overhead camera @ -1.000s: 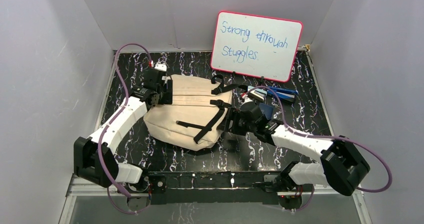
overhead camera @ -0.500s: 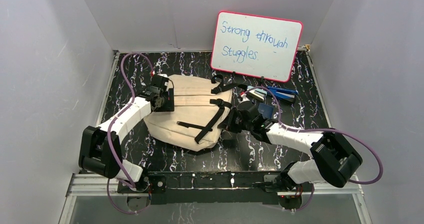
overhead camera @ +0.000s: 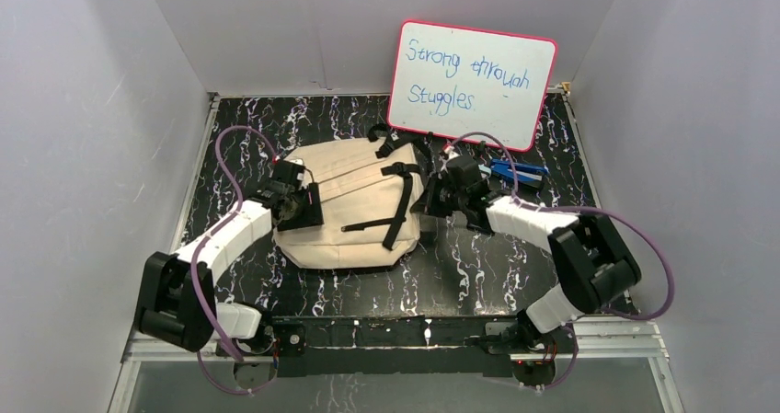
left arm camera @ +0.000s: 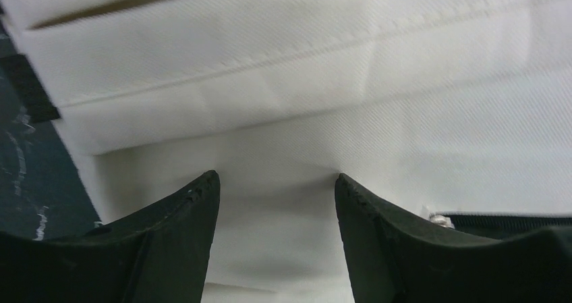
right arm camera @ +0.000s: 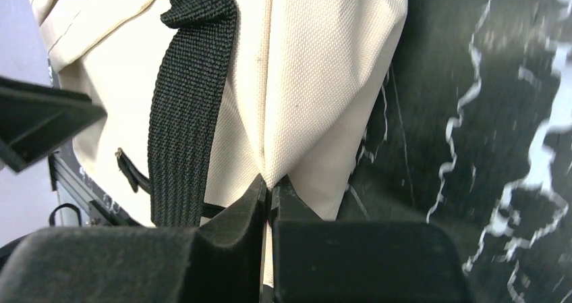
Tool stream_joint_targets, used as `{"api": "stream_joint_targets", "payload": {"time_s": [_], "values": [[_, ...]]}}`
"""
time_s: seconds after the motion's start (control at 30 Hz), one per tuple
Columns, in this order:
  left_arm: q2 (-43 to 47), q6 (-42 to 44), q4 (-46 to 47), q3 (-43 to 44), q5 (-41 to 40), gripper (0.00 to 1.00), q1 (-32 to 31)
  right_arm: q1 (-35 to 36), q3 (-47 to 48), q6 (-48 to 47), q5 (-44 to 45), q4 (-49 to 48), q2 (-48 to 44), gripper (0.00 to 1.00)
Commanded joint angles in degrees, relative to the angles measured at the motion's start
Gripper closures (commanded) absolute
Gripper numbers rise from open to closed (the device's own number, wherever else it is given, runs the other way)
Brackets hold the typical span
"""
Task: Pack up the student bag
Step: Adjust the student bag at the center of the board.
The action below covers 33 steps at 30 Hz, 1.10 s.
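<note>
Student bag [overhead camera: 354,212] lies flat in the middle of the table [overhead camera: 515,275], straps facing up. Your left gripper [left arm camera: 276,178] sits at the bag's 9 o'clock edge, jaws apart, tips against cream canvas. Your right gripper [right arm camera: 270,181], at the 3 o'clock edge, is clamped on a pinched fold of canvas just beside a black strap [right arm camera: 192,107]. A whiteboard [overhead camera: 471,84] stands at the table's 1 o'clock.

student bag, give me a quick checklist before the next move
1. right gripper pinching a fold of the student bag: ok
2. left gripper gripping too: not ok, its jaws stand apart over the canvas
3. black strap outside the pinch: ok
4. bag opened for packing: cannot tell
5. blue items lying apart from the bag: ok
</note>
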<state>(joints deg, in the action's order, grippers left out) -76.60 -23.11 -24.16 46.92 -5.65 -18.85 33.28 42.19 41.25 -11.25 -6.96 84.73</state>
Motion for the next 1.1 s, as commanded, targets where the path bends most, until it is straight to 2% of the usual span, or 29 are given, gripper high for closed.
{"api": "stream_joint_targets", "payload": {"time_s": [0.0, 0.17, 0.4, 0.5, 0.57, 0.67, 0.8, 0.87, 1.0, 1.07], "values": [[5.79, -5.16, -1.9, -3.54, 8.53, 0.4, -0.12, -1.08, 9.63, -10.21, -4.36, -1.48, 7.19, 0.97], [10.03, -9.03, -1.69, -6.04, 11.2, 0.4, -2.83, -1.1, 21.63, -14.04, -8.99, 0.37, 16.88, 0.91], [5.7, -13.41, 0.53, -5.49, 7.38, 0.4, -12.62, -1.09, 35.99, -16.17, -11.29, 1.86, 27.82, 0.83], [3.7, -14.48, 1.52, -4.76, 6.68, 0.4, -15.15, -1.1, 40.54, -18.2, -9.58, 2.55, 29.76, 0.75], [4.46, -13.66, 1.29, -3.64, 6.23, 0.4, -15.9, -1.1, 41.16, -20.04, -5.22, 3.51, 28.82, 0.63], [8.19, -11.6, -0.24, -1.15, 1.24, 0.4, -15.95, -1.13, 38.23, -21.38, 2.9, 3.61, 23.96, 0.48], [11.07, -6.71, -3.26, 4.46, -4.83, 0.37, -15.83, -1.2, 29.01, -18.17, 15.17, 2.63, 13.63, 0.4], [10.85, -4.08, -4.38, 7.8, -7.87, 0.36, -15.65, -1.18, 23.19, -14.14, 18.63, 2.48, 7.92, 0.36], [8.26, 0.42, -4.71, 11.2, -11.7, 0.35, -14.61, -0.82, 10.68, -1.86, 15.81, 2.21, -3.47, 0.31], [6.68, 1.69, -4.53, 12.4, -11.8, 0.35, -13.62, 1.33, 3.49, 4.75, 14.21, -2.15, -8.29, 0.31]]}}
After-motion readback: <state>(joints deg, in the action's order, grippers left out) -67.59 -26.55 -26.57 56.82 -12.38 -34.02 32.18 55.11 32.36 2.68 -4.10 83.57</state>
